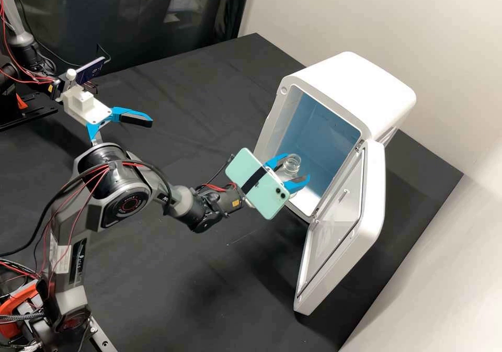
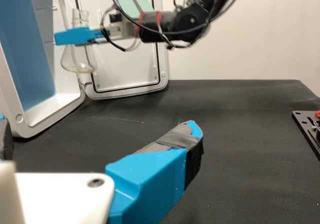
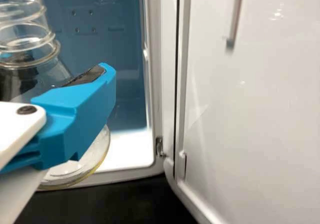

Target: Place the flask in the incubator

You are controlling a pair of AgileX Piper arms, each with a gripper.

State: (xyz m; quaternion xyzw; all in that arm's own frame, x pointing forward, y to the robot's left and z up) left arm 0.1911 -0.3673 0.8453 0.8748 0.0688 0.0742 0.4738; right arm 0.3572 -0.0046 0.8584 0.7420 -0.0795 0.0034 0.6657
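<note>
Your right gripper (image 1: 290,174) is pinched on the neck of the conical glass flask (image 1: 292,162), one blue finger on either side. It holds the flask at the mouth of the incubator (image 1: 355,85). The black table (image 1: 209,90) carries everything. The white incubator stands on the table's far right part, its blue inside facing the arms. Its door (image 1: 345,226) is swung wide open and hangs beside the opening, apart from the gripper. Your left gripper (image 1: 120,129) sits well apart from the incubator, above the table's left part, with its fingers spread and nothing between them. A mint-green phone (image 1: 259,184) is strapped to the right wrist just behind the gripper. The flask is upright, its round base over the white floor at the chamber's front edge. You cannot tell from these views whether the base touches that floor.
</note>
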